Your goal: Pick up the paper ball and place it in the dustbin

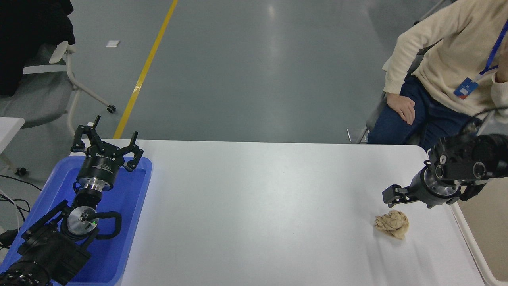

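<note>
The paper ball (392, 224), a crumpled tan wad, lies on the white table (258, 214) near its right end. My right gripper (391, 195) comes in from the right edge and hangs low, just above and behind the ball, without touching it. It looks open and holds nothing. The dustbin (490, 230), cream-beige, stands at the table's right edge, partly hidden by my right arm and cut off by the picture's edge. My left gripper (107, 140) is parked open at the lower left.
A shallow blue tray (135, 198) lies under the left arm. A seated person in a cream sweater (444, 59) is at the far right, one hand (401, 106) on a knee. An office chair (59, 79) stands at the far left.
</note>
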`<state>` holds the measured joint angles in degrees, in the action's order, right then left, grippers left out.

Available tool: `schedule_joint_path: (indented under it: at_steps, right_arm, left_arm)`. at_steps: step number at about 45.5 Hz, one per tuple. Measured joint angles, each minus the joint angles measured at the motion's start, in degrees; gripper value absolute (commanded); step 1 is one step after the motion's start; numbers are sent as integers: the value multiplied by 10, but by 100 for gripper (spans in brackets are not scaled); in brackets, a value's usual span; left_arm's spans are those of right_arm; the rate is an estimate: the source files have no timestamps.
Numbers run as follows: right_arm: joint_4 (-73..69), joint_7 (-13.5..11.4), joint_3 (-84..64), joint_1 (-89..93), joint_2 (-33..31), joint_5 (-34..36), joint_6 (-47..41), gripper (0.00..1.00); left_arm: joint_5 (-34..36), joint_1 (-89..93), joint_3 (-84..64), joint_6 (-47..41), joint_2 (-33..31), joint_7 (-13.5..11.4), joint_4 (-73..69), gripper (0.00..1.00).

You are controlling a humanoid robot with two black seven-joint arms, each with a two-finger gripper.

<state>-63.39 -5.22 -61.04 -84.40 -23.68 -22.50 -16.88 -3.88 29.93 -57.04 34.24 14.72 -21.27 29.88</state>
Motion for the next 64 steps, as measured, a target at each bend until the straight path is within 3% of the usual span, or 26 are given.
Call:
schedule_joint_path:
  at_steps: [50,55,59,62,64]
  right_arm:
    - [124,-1,84,155,28,6,44,90]
    - [131,-1,93,166,30,6,45,66]
    - [134,-1,99,172,32,7,45,21]
    - [134,-1,102,175,32,8,45,2]
    - [134,-1,103,177,32,10,45,0]
  left_arm:
    - [0,0,0,0,0,0,0,100]
    - [0,0,0,0,0,0,0,100]
    - [0,0,0,0,0,0,0,100]
    - [0,0,0,0,0,0,0,100]
    - [0,0,0,0,0,0,0,100]
